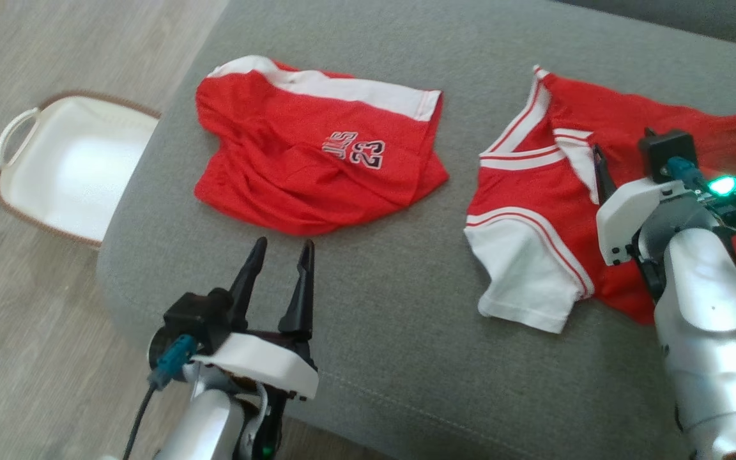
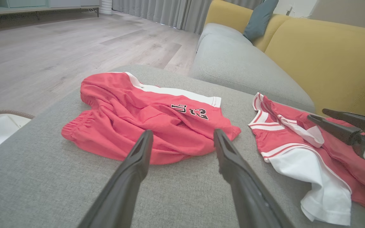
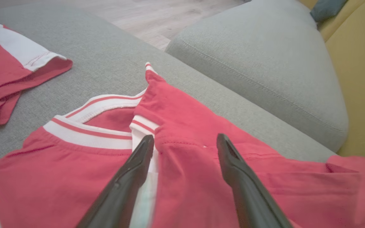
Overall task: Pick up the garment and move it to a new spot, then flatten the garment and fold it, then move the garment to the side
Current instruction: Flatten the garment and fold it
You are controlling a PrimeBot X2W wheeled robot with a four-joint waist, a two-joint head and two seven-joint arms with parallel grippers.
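My right hand [image 3: 185, 138], released and empty, is over the red jersey [image 1: 521, 191] on the sofa [image 1: 406, 306]; my left hand [image 1: 283, 244], released, faces the shorts [image 1: 304, 166].

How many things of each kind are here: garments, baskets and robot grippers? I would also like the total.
Garments: 2 (red shorts, red and white shirt)
Baskets: 1 (white basket)
Grippers: 2 (left gripper, right gripper, both open)
Total: 5
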